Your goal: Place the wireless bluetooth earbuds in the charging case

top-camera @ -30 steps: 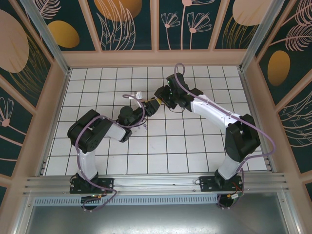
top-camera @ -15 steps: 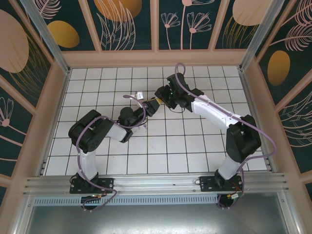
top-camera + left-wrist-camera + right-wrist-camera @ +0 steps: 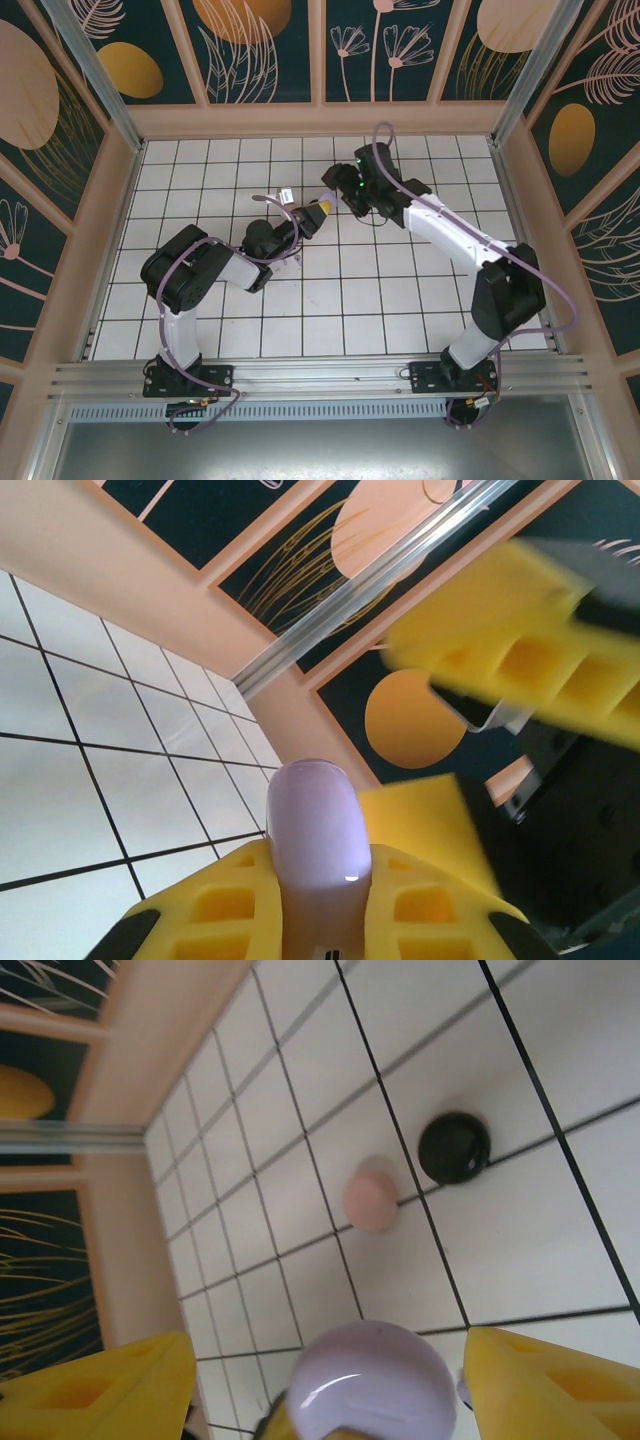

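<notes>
My left gripper (image 3: 320, 875) is shut on a lilac charging case (image 3: 312, 830), which stands on edge between its yellow fingers. In the top view the left gripper (image 3: 320, 208) holds this case above the middle of the tiled floor. My right gripper (image 3: 328, 1350) is open, its yellow fingers spread well clear on either side of the lilac case (image 3: 372, 1380). One of the right gripper's fingers (image 3: 520, 650) shows blurred in the left wrist view. In the top view the right gripper (image 3: 337, 190) hovers just beyond the left one. The earbuds are hidden.
A pink round case (image 3: 371, 1202) and a black round case (image 3: 455, 1147) lie close together on the white tiled floor (image 3: 300, 1110). A peach wall (image 3: 320, 120) runs along the back and sides of the floor.
The left gripper closed onto the lilac case. The right gripper opened and drew back up and to the right, away from the case.
</notes>
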`<state>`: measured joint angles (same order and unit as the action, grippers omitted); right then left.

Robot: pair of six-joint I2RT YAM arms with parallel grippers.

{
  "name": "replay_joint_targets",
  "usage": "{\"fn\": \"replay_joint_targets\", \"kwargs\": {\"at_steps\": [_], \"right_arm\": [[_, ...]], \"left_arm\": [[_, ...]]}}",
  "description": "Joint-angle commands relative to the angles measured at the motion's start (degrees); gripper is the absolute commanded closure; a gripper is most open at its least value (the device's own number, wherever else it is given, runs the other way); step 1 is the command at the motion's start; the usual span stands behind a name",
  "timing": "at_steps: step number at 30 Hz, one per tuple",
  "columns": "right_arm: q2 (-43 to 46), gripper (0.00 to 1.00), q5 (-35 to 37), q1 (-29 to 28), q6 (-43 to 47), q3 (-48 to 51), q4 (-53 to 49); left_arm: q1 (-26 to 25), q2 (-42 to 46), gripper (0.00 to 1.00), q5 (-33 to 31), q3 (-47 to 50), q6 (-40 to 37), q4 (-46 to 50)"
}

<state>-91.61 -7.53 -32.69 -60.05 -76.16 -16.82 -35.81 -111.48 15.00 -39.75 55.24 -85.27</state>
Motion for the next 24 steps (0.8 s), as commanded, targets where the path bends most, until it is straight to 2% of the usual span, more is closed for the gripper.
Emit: {"fn": "replay_joint_targets", "kwargs": {"at_steps": [1,12,18,24], "right_arm": [[6.6,0.28,1.2,1.0,3.0,2.5,3.0],[26.6,0.28,-1.7,9.0,17.7,24.9,10.1],[36.1,0.28,-13.9,12.5,29.4,33.3,16.1],[37.5,0.28,-23.5,12.7,36.0,34.9,15.6]], "left_arm": [[-0.2,1.9,1.00,1.9,0.5,0.0,-0.3],[0.3,6.6,1.00,20.6,-5.1,-8.1,12.3],[0.3,8.4,1.00,31.6,-9.3,-12.0,20.8],[0.3,10.0,1.00,38.4,-12.7,-14.0,26.9]]}}
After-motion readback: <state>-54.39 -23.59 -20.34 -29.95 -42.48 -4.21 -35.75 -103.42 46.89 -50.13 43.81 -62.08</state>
